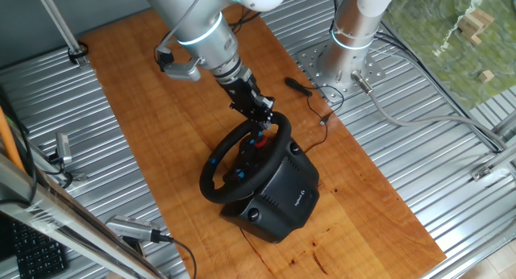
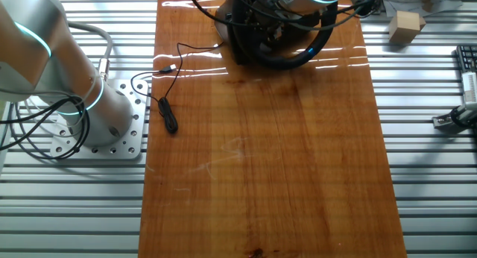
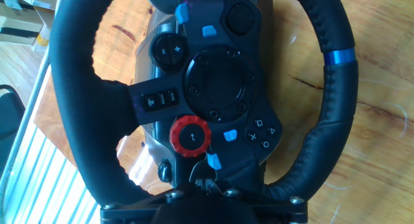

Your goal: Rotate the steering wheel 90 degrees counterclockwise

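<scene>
My tool [image 1: 262,111] sits at the far upper rim of the steering wheel [image 1: 242,162], which stands tilted on its black base [image 1: 278,200] on the wooden worktop [image 1: 153,126]. In my hand view the hub fills the frame just ahead — whether my tool grips the rim, I cannot tell.

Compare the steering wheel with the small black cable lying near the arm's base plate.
The steering wheel is a large ring standing tilted on a boxy base; the small black cable is a slim bundle lying flat on the wood.
The wheel has the end effector at its rim; the cable lies untouched.
Both are black.
</scene>
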{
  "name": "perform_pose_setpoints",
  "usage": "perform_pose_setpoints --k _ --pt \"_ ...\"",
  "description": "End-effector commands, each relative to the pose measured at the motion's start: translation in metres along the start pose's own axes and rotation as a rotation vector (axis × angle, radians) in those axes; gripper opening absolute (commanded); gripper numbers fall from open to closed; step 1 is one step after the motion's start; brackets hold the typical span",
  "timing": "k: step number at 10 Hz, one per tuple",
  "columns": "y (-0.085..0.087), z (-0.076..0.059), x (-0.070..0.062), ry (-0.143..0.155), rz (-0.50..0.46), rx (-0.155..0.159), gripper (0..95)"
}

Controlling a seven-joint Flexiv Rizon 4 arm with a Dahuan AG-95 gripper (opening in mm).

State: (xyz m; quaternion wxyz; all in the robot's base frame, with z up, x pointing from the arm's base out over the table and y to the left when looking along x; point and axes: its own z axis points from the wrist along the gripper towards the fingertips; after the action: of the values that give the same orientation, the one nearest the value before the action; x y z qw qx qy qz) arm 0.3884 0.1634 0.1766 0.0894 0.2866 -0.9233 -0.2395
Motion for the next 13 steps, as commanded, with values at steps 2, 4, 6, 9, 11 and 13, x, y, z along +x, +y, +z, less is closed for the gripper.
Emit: perform_pose_setpoints --k 2,4,6,9,11,13 --pt "-0.0001 -0.0006 -0.0001 0.0 -0.001 0.002 0.0" --pt "-0.0001 -0.0006 -0.0001 0.002 -0.001 0.005 0.0" --pt "-0.0001 -0.0005 0.0004 0.004 -0.004 0.009 0.0" --pt "0.0 -0.0003 0.0011 0.006 -0.004 0.01 0.0" --pt "0.0 -0.0002 0.0012 0.006 -0.002 0.01 0.0" --pt "0.0 -0.0002 0.0012 0.007 0.0 0.013 0.0"
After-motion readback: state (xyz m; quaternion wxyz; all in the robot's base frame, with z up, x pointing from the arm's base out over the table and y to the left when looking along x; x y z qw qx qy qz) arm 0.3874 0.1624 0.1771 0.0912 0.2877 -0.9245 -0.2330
